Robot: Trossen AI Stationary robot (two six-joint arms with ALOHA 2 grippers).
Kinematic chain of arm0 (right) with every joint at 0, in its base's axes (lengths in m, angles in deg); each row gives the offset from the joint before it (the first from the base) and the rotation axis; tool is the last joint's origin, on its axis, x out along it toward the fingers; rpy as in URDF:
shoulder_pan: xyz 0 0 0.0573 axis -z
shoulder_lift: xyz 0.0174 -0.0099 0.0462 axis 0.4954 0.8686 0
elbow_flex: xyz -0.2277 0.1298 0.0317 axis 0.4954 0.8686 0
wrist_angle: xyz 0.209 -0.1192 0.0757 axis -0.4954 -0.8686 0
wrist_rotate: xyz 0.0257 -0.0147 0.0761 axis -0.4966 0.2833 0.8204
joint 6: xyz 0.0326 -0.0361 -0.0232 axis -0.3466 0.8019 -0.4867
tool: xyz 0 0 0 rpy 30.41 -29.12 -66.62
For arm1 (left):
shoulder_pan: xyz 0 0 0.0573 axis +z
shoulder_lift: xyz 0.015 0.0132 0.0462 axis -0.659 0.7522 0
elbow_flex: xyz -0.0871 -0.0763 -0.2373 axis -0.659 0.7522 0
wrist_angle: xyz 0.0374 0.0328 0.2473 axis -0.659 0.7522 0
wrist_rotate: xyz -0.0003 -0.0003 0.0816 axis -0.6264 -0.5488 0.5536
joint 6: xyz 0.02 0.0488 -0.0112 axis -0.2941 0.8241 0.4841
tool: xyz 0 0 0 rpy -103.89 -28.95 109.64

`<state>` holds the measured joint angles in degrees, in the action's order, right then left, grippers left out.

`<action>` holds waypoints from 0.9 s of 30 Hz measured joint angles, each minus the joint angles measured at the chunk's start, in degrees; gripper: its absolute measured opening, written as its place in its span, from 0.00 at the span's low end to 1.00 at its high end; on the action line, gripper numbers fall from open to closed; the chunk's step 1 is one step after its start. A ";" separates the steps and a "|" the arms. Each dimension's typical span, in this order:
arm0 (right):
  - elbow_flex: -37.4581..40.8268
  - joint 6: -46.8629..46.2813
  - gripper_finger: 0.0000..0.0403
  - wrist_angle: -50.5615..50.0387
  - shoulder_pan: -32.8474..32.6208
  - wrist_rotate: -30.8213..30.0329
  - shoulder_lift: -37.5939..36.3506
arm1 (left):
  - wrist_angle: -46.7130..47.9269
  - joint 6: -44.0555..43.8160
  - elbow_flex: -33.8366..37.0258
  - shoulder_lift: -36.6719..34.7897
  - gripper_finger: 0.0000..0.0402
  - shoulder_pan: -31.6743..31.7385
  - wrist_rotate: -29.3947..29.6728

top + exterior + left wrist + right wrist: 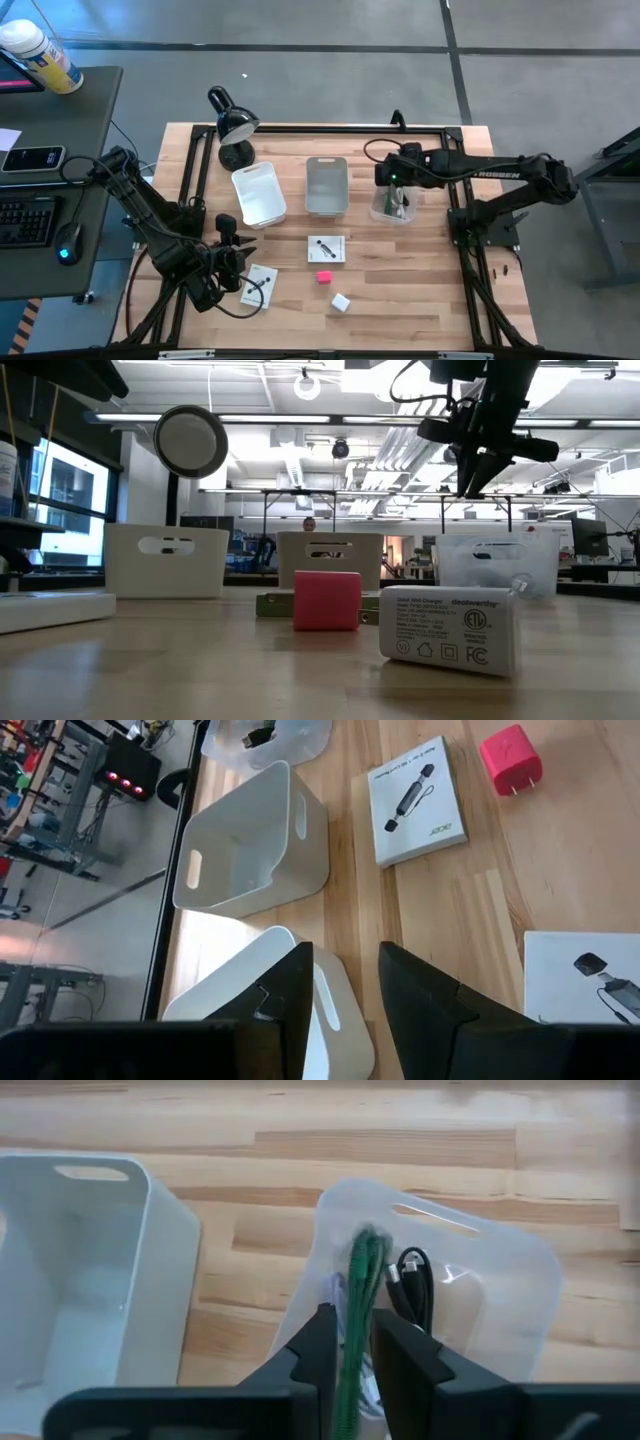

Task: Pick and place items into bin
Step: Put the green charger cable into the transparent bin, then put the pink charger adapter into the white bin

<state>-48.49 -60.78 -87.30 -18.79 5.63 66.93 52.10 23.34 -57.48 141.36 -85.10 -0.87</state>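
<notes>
My right gripper (pixel 346 1365) hovers over the clear bin (pixel 394 208) at the table's right far side, part open. A green cord, a black cord (pixel 415 1285) and a white cord lie in that bin. My left gripper (pixel 345 985) is open over the near end of the white bin (pixel 258 194), holding nothing. Lying flat on the table are two white packets (pixel 327 248) (pixel 260 286), a pink cube (pixel 323 277) and a white cube (pixel 341 302). The grey piece is out of view. My right gripper is above the green cord (pixel 352 1342), pointing down. The cord lies in the clear bin. Which part of the cord's length is held, if any, I cannot tell.
A grey bin (pixel 326 185) stands between the white and clear bins. A black desk lamp (pixel 232 125) stands at the far left corner. Bare wood lies along the table's near right side. A desk with a keyboard and a mouse is off the table's left.
</notes>
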 joint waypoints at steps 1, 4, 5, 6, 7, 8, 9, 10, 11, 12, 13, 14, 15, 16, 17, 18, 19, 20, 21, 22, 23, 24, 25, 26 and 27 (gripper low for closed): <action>0.00 0.08 0.14 0.00 -0.09 0.01 0.00 | 0.00 0.00 0.00 -0.02 0.26 0.00 0.01; 0.00 -0.21 0.14 0.10 -0.14 0.41 0.00 | -0.01 0.00 0.00 -0.02 0.26 0.00 -0.01; 0.00 0.21 0.15 0.33 -0.18 0.95 0.00 | 0.00 0.00 0.00 -0.02 0.26 0.00 0.00; 0.00 1.13 0.15 0.71 -0.37 1.55 0.00 | -0.02 0.00 0.00 -0.02 0.26 0.00 0.02; 0.00 2.32 0.15 1.26 -0.66 1.98 0.00 | -0.02 0.00 0.00 -0.02 0.26 0.00 0.01; 0.00 3.61 0.15 1.88 -1.12 2.15 0.02 | -0.06 0.00 0.00 -0.02 0.26 0.01 0.02; -0.01 5.20 0.16 2.68 -1.79 2.28 0.02 | -0.15 0.00 0.00 -0.02 0.26 0.01 0.02; 0.00 6.93 0.16 3.53 -2.56 2.38 0.02 | -0.30 0.00 0.00 -0.02 0.26 0.00 0.05; -0.02 8.83 0.16 4.34 -3.41 2.36 0.02 | -0.48 0.01 0.00 -0.02 0.26 0.00 0.10; -0.02 10.84 0.16 5.05 -4.26 2.32 0.04 | -0.59 0.04 0.00 -0.02 0.26 0.00 0.20; -0.02 12.72 0.16 5.71 -5.22 2.34 0.04 | -0.57 0.07 0.00 -0.02 0.26 0.00 0.24; -0.02 14.44 0.16 6.26 -6.23 2.32 0.04 | -0.57 0.07 0.00 -0.02 0.26 0.00 0.36; -0.04 16.02 0.15 6.61 -7.22 2.31 0.04 | -0.58 0.07 0.00 -0.02 0.26 0.02 0.60; -0.07 17.47 0.15 6.74 -8.30 2.29 0.04 | -0.63 0.07 0.00 -0.02 0.26 0.01 0.87; -0.09 18.77 0.16 6.73 -9.41 2.34 0.04 | -0.67 0.09 0.00 -0.02 0.26 0.02 1.22; -0.09 20.14 0.16 6.73 -10.51 2.41 0.04 | -0.72 0.08 0.00 -0.02 0.26 0.02 1.52; -0.09 21.63 0.16 6.73 -11.75 2.62 0.04 | -0.79 0.02 0.00 -0.02 0.26 0.04 1.75; -0.09 23.16 0.16 6.73 -12.98 3.16 0.04 | -0.80 -0.15 0.00 -0.02 0.26 0.04 2.00; -0.09 24.67 0.16 6.73 -14.25 4.05 0.04 | -0.97 -0.25 0.00 -0.02 0.26 0.04 2.28; -0.09 26.07 0.16 6.73 -15.56 5.02 0.04 | -1.56 -0.26 0.00 0.00 0.26 0.04 2.53; -0.09 27.39 0.15 6.73 -16.91 6.06 0.04 | -2.58 -0.35 0.00 0.02 0.26 0.04 2.62; -0.09 28.78 0.15 6.72 -18.34 7.00 0.04 | -3.85 -0.39 0.00 0.04 0.26 0.04 2.70; -0.09 30.09 0.15 6.71 -19.83 7.82 0.04 | -5.12 -0.42 0.00 0.04 0.26 0.04 2.70; -0.09 31.44 0.14 6.71 -21.30 8.47 0.04 | -6.60 -0.42 0.00 0.04 0.26 0.04 2.70; -0.09 32.72 0.14 6.71 -22.85 8.86 0.04 | -8.22 -0.42 0.00 0.04 0.26 0.04 2.68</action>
<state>-48.58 -28.06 -80.59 -41.65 14.50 66.97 43.87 22.92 -57.48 141.40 -85.06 1.82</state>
